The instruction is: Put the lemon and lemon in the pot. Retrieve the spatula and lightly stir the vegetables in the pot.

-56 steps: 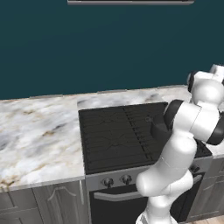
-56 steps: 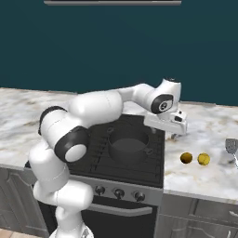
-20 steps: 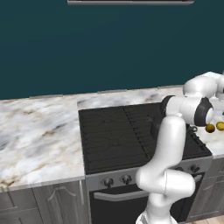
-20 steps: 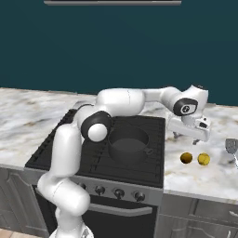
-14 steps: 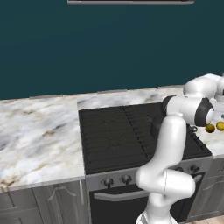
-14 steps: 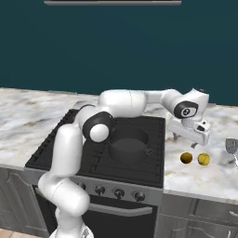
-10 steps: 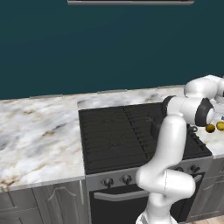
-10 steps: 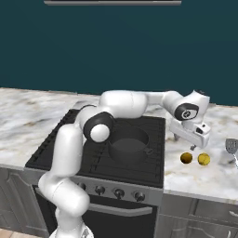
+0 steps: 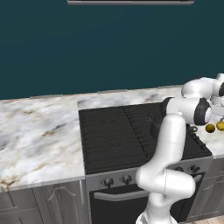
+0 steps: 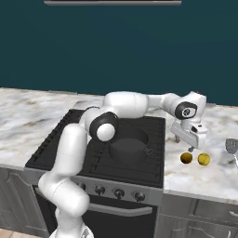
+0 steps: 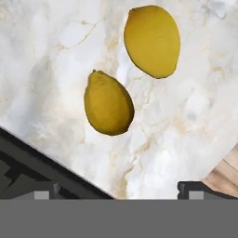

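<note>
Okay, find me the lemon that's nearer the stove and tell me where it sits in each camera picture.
Left base view: nearer lemon at the far right edge, on the counter beside the stove.
Right base view: nearer lemon at lower right, under the open gripper, left of the other lemon.
Hand view: nearer lemon left of centre, darker one.
Shared landmark: the stove's dark edge.

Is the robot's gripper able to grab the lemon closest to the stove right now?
Probably yes. The gripper hangs open just above the nearer lemon, which lies bare on the counter with nothing over it. The other lemon lies beside it, with a gap between them.
</note>
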Robot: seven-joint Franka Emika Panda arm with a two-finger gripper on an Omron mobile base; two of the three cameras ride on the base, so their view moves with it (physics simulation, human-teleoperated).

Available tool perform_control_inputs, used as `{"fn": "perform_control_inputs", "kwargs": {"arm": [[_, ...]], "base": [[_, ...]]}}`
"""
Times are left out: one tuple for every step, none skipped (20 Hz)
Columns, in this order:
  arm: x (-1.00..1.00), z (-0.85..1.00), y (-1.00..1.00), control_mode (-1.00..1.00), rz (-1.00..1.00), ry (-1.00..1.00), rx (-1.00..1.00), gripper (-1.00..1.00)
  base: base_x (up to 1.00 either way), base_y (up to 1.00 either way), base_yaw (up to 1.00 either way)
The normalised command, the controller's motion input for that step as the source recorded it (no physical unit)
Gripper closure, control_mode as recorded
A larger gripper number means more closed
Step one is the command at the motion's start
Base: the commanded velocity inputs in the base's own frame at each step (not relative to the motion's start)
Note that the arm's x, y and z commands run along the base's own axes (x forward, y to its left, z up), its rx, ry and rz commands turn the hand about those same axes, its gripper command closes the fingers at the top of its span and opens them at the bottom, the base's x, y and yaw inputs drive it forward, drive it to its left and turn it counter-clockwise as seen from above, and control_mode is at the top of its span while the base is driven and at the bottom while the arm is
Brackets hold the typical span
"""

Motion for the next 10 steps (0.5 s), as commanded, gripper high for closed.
{"fn": "perform_control_inputs", "kwargs": {"arm": [[0.1, 0.0, -0.39, -1.0, -0.01, 0.15, 0.09, -1.0], [0.06, -0.01, -0.44, -1.0, 0.0, 0.07, 0.1, -1.0], [0.11, 0.0, -0.47, -1.0, 0.0, 0.05, 0.07, -1.0], [0.17, 0.0, -0.56, -1.0, 0.0, 0.1, 0.09, -1.0], [0.16, 0.0, -0.55, -1.0, 0.0, 0.07, 0.12, -1.0], [0.17, 0.0, -0.53, -1.0, 0.0, 0.06, 0.13, -1.0], [0.17, 0.0, -0.44, -1.0, 0.0, 0.05, 0.11, -1.0], [0.18, 0.0, -0.33, -1.0, 0.0, 0.09, 0.09, -1.0], [0.21, -0.04, -0.2, -1.0, 0.0, 0.08, 0.07, -1.0], [0.21, -0.07, -0.06, -1.0, 0.0, 0.09, 0.05, -1.0]], "base": [[0.0, 0.0, 0.0], [0.0, 0.0, 0.0], [0.0, 0.0, 0.0], [0.0, 0.0, 0.0], [0.0, 0.0, 0.0], [0.0, 0.0, 0.0], [0.0, 0.0, 0.0], [0.0, 0.0, 0.0], [0.0, 0.0, 0.0], [0.0, 0.0, 0.0]]}}
